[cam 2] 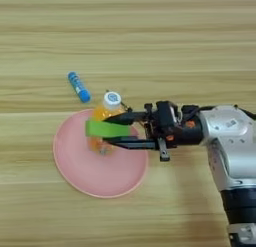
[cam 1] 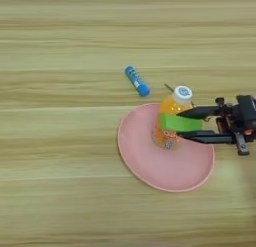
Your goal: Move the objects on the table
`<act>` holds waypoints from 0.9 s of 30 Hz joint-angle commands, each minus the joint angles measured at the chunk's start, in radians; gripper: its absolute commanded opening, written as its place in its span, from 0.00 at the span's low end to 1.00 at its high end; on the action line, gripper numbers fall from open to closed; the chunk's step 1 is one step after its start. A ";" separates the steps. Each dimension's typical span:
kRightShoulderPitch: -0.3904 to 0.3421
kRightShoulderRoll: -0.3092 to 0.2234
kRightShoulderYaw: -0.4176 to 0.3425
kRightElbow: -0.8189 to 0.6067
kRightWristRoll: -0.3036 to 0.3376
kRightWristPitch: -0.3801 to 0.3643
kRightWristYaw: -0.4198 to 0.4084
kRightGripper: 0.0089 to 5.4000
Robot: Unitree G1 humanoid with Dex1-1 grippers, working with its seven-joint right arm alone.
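The hand (cam 2: 117,130) held the green block (cam 2: 106,129) over the plate (cam 2: 75,176), right of the bench's middle, clear of the bottle (cam 2: 104,122) standing there – one nudge could topple it, perhaps toward the blue stick (cam 2: 79,87) beyond the rim.

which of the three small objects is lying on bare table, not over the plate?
The blue stick. It lies alone on the wood, up-left of the pink plate. The orange bottle stands on the plate; the green block is in the end effector above it.
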 commanded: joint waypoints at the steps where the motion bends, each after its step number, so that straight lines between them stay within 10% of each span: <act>1: -0.057 -0.044 0.013 0.012 -0.043 -0.046 -0.014 0.26; 27: -0.057 -0.057 0.151 0.276 -0.277 -0.199 -0.056 0.26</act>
